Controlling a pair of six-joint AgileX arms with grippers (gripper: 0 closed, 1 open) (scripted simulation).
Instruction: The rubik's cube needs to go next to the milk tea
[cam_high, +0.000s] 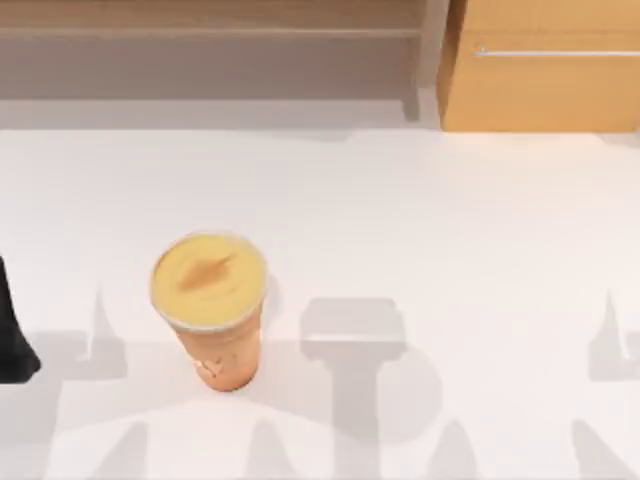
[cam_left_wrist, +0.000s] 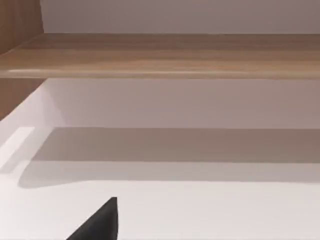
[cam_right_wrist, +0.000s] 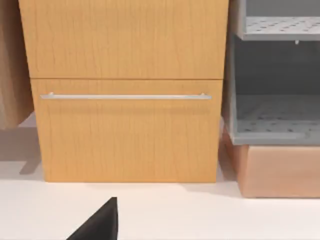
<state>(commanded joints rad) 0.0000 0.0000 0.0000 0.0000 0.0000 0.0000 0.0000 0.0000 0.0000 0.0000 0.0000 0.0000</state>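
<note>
The top view looks straight down on the white surface; both wrist views face low across it, the right toward the drawer cabinet.

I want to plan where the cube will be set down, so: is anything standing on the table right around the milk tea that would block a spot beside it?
Nothing visible does. The milk tea stands alone on the white table; only shadows lie on the surface around it. The wooden drawer cabinet sits far back on the right.
</note>
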